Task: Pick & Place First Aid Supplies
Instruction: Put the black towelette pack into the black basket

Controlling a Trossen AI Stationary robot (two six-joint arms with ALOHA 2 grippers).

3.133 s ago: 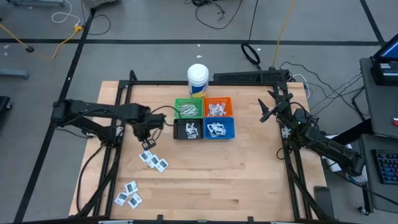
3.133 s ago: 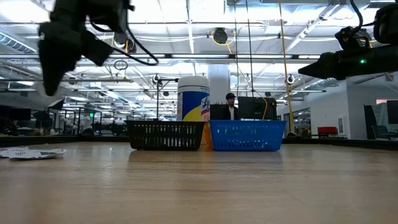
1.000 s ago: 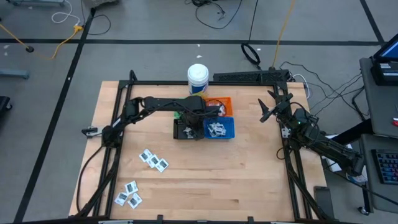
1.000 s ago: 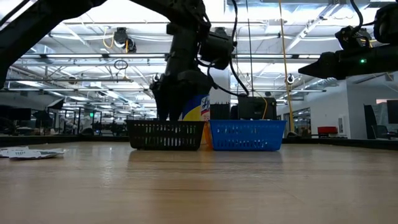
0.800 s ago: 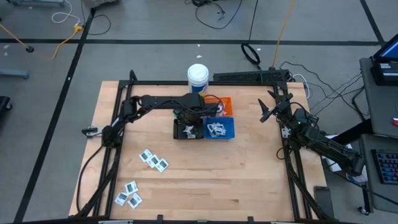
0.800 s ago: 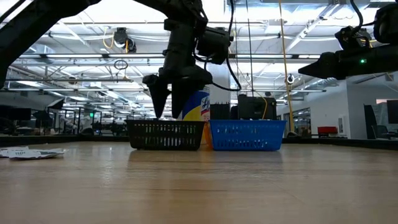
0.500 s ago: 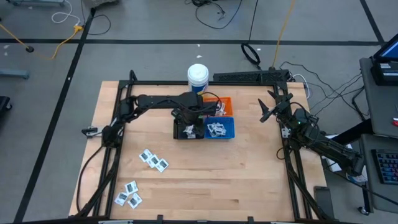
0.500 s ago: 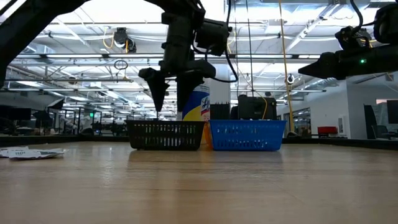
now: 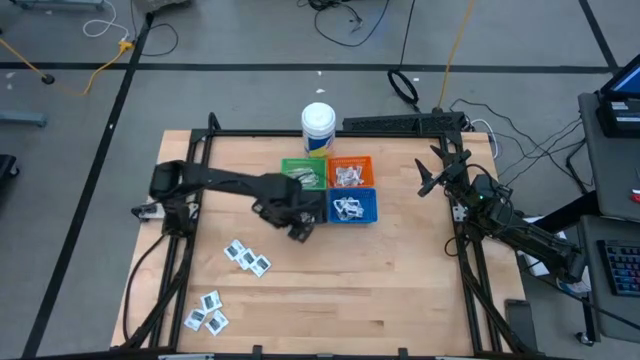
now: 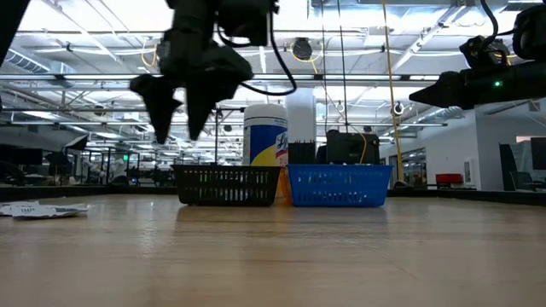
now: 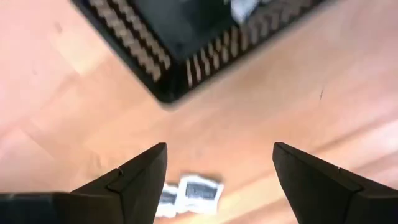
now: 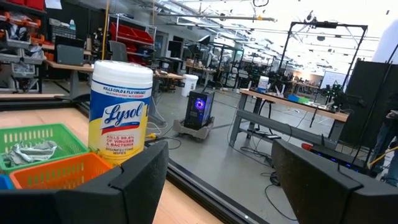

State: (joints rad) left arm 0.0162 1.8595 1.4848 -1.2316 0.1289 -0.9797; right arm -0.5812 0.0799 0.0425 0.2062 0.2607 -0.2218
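Left gripper (image 9: 300,229) hanging above the table (image 9: 400,290) just below the black bin (image 10: 226,185) at frame centre, jaws spread and empty. White packets (image 9: 247,258) lying loose at lower left, more in the blue bin (image 9: 352,208). Right gripper (image 9: 428,180) parked at the right edge, jaws apart, empty.

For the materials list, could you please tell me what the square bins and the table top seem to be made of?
Small square slatted bins, such as the blue one: probably moulded plastic, judging by the uniform colour and lattice walls. Pale table top: wood, matte, with visible plank lines and grain.
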